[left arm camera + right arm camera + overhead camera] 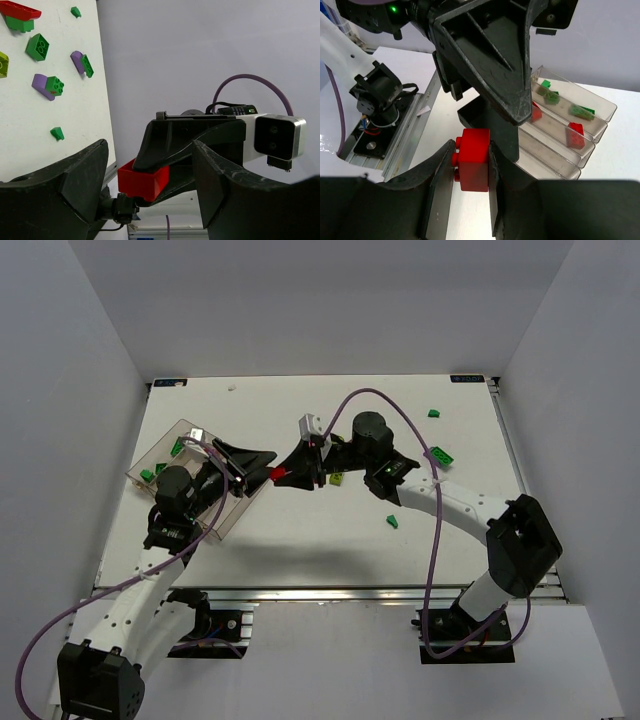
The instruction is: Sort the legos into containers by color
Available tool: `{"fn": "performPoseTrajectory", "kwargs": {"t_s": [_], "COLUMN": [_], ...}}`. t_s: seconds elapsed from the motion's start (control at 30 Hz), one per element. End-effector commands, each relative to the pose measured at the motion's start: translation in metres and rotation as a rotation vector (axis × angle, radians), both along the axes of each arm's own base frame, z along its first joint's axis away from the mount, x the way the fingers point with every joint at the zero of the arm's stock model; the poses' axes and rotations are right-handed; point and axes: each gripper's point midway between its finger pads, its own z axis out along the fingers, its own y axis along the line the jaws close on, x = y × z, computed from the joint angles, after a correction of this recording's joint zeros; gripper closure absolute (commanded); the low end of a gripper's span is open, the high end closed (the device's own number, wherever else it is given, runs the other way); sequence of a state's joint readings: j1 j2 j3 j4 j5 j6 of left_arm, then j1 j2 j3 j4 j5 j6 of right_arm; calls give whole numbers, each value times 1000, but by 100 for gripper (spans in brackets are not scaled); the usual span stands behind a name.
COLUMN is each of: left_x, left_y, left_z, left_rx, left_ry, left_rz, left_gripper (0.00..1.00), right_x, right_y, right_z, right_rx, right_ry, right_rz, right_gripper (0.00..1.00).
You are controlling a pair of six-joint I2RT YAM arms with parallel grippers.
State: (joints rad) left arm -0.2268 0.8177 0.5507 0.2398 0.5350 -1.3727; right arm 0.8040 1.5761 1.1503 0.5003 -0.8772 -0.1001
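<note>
Start at your left. The tray (150, 450) sits at the left side of the table (300, 530), and some of its lanes are filled. There are green pieces (550, 96) in the far lane and red pieces (576, 135) in the lane beside it, as far as I can tell. So the sorting is under way but, by my reading, well short of done.

Just right of the tray, your left gripper (262, 469) hangs above the table with its fingers spread wide and nothing gripped. At their mouth is the red brick (474, 160), pinched narrowly in the right gripper (470, 150) and held in the air between the two arms (this looks like a hand-over, since the left arm is nearer the tray).

Further right, plenty lies loose on the table. A yellow-green brick (338, 478) sits under the right arm, and green bricks (440, 456) are scattered beyond it. The left wrist view also shows purple-and-green pairs (47, 85) and a long red piece (17, 9). I see no purple in the tray yet.
</note>
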Motion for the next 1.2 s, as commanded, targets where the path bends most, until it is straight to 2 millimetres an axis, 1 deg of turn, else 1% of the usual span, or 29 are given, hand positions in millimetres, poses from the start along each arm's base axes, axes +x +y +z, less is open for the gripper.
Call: {"fn": "performPoseTrajectory", "kwargs": {"t_s": [0.0, 0.07, 0.13, 0.17, 0.2, 0.3, 0.43, 0.6, 0.73, 0.77, 0.8, 1.0, 1.03, 1.07, 1.1, 1.17], "left_x": [-6, -8, -9, -9, -10, -10, -10, -10, -9, -9, -9, -5, -4, -4, -3, -3], "left_y": [-1, 0, 0, 1, 1, 1, 0, -1, -1, -1, -1, -1, -2, -2, -2, -2], "left_z": [7, 7, 7, 6, 5, 6, 8, 8, 6, 6, 5, 4, 3, 4, 3, 4], "left_rx": [-9, -11, -14, -13, -16, -27, -30, -31, -44, -46, -47, -45, -45, -46, -45, -44], "left_ry": [-27, -28, -30, -27, -25, -28, -35, -38, -38, -40, -40, -37, -34, -38, -34, -36], "left_rz": [-7, -5, -5, -4, -4, -1, -8, -11, -10, -10, -10, -10, -10, -10, -9, -7], "left_gripper": [23, 23, 24, 24, 24, 24, 26, 31, 44, 50, 51, 49, 47, 41, 37, 34], "right_x": [3, 5, 7, 8, 9, 16, 25, 24, 23, 23, 22, 18, 19, 18, 18, 17], "right_y": [4, 6, 8, 9, 10, 14, 20, 21, 20, 20, 20, 19, 19, 19, 19, 19], "right_z": [39, 40, 45, 43, 47, 46, 39, 35, 33, 33, 32, 31, 32, 32, 31, 31], "right_rx": [90, 92, 102, 100, 109, 116, 105, 99, 92, 94, 91, 89, 90, 90, 89, 88], "right_ry": [-60, -63, -71, -66, -70, -52, -15, -7, -2, -3, 0, 2, 1, 1, 2, 2], "right_rz": [-6, -6, -6, -7, -11, -51, -84, -79, -75, -76, -72, -55, -56, -55, -53, -50], "right_gripper": [100, 100, 100, 100, 100, 100, 100, 100, 100, 100, 100, 100, 100, 100, 100, 100]}}
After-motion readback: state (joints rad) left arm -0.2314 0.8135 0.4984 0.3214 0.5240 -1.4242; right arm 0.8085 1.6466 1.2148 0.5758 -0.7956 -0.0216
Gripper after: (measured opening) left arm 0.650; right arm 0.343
